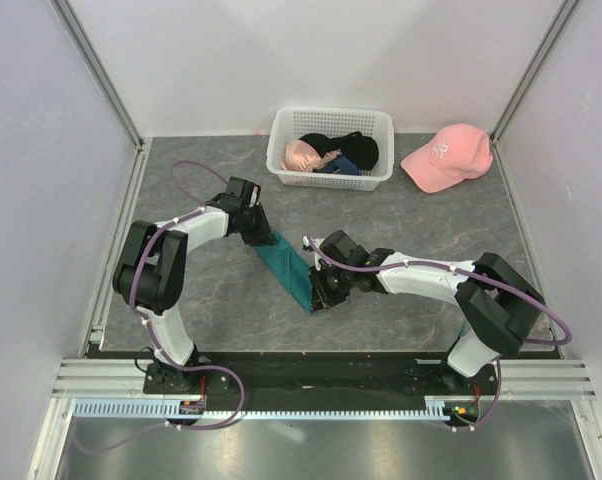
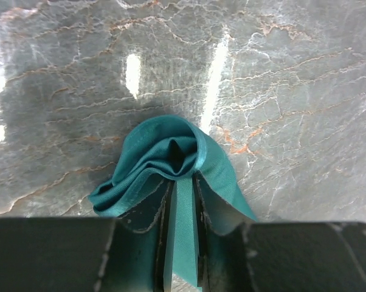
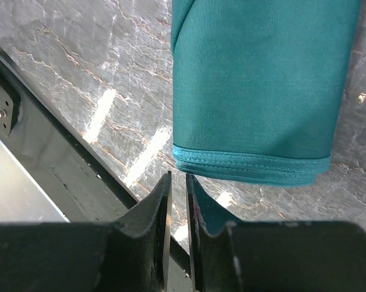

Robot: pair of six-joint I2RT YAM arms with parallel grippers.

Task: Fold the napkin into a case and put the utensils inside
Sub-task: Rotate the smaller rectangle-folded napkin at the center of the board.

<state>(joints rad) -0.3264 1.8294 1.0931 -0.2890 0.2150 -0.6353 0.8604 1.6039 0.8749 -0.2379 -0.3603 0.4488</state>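
The napkin [image 1: 289, 265] lies on the marble tabletop as a narrow teal strip, the case, running diagonally between my two grippers. My left gripper [image 1: 264, 238] is at its far end, shut on a bunched fold of the teal cloth [image 2: 171, 152]; a band of cloth runs between the fingers [image 2: 152, 213]. My right gripper [image 1: 319, 292] hovers at the strip's near end. In the right wrist view its jaws [image 3: 178, 177] stand a narrow gap apart with nothing between them, just short of the stitched hem [image 3: 250, 165]. The utensils are out of view.
A white lattice basket [image 1: 331, 113] holding black and pink garments stands at the back centre. A pink cap [image 1: 446, 155] lies to its right. The black base rail [image 1: 301, 360] runs along the near edge, close under the right gripper [image 3: 55, 152].
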